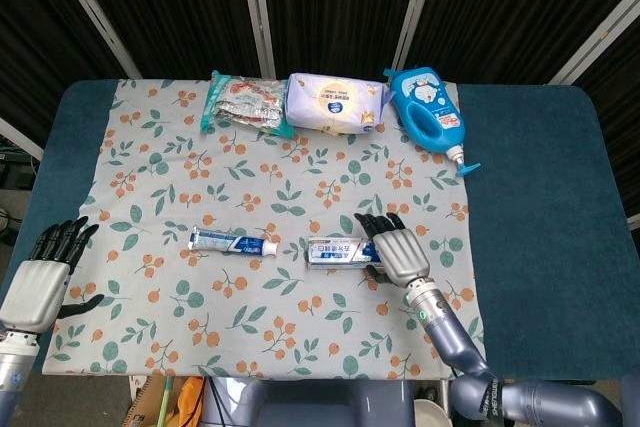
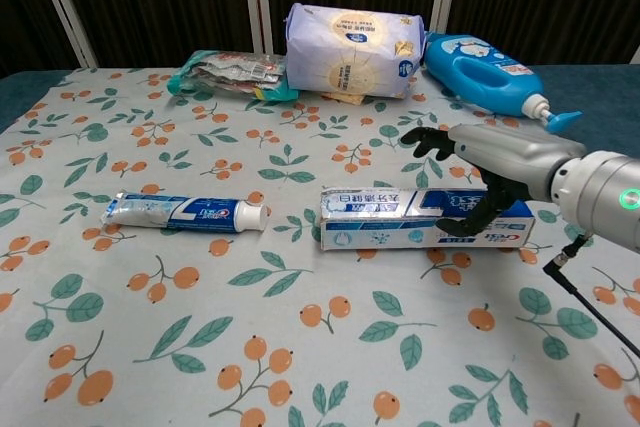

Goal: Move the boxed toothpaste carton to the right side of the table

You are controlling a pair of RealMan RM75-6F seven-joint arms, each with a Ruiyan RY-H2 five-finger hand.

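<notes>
Bright even overhead light, soft faint shadows, dark backdrop, both views sharp, no noticeable glare or blur

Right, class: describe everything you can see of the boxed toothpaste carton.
The toothpaste carton is a long cardboard box, blue and white with red-and-blue branding, lying flat on the floral cloth right of the loose toothpaste tube. The right hand arches over its right end, thumb against the front face; whether it is gripped is unclear.

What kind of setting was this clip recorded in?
Likely a lab or test bench: black curtains behind a blue-topped table, and a floral cloth laid with toiletries, including a blue pump bottle.
</notes>
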